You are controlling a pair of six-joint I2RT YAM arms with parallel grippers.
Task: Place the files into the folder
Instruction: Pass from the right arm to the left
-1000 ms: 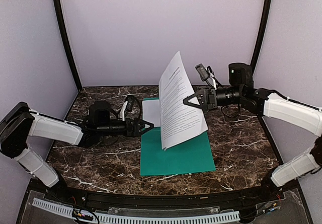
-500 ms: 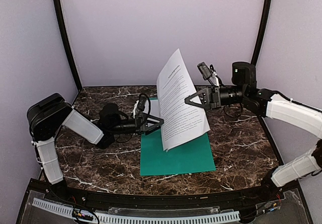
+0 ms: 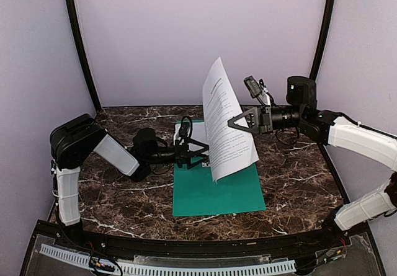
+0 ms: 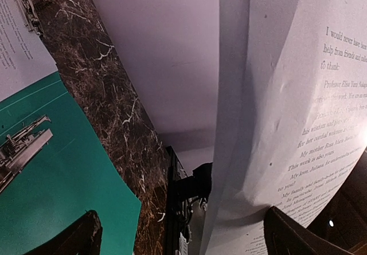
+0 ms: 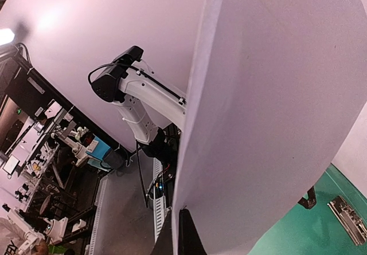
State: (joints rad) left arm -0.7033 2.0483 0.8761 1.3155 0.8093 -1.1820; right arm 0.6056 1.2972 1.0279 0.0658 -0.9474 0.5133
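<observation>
The right pincer (image 3: 229, 124) is shut tight on the right-hand edge of one printed sheet (image 3: 234, 151); it holds the sheet upright and bowed above the marble table (image 3: 118, 189); most of the sheet hangs below and to the left of those fingertips, its bottom edge over the teal folder (image 3: 217, 195). The left pincer (image 3: 205, 153) stands wide open with nothing in it; the sheet's lower left edge is right at its fingertips, though whether they touch cannot be told; the folder lies flat beneath and ahead of this pincer, and a second sheet (image 4: 14, 48) lies flat just beside the pincer, partly on the folder.

Only the left wrist view brings the held sheet's print close enough to read: "I would never have", "help from friends and", "to thank:", and lower down "This work is also yours"; the remaining lines are too small or too slanted to make out. The same view shows a metal clip (image 4: 23, 149) on the folder's teal surface, off toward the left finger. The overhead view gives the text as faint grey lines only. The right wrist view sees the sheet's blank back rising from its closed fingers; beyond it stands the left arm (image 5: 143, 91), and a corner of the folder lies at lower right.
</observation>
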